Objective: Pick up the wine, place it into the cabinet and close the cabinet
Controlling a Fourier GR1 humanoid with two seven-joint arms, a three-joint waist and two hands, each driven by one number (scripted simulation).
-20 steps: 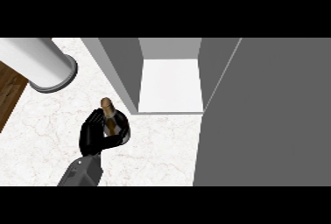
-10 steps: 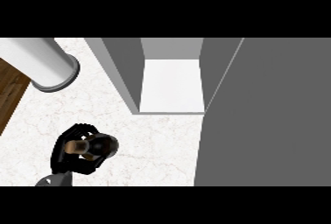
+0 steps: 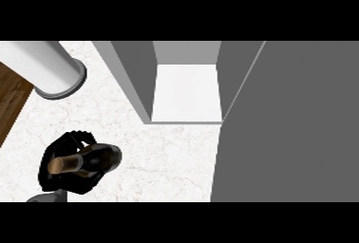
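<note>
One black left hand [image 3: 69,183] was curled round one dark wine bottle with a brown top [image 3: 66,164], at seven o'clock on the white marble surface [image 3: 168,156]. One open grey cabinet [image 3: 130,78] stood at twelve, and one white cylinder [image 3: 43,64] at ten.

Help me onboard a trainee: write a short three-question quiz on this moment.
1. True or false: the left hand is curled round the wine.
2. The cabinet is: A) open, B) closed, C) out of view.
3. Short answer: in which corner of the head view does the white cylinder show?

Key: 1 true; 2 A; 3 upper left.
</note>
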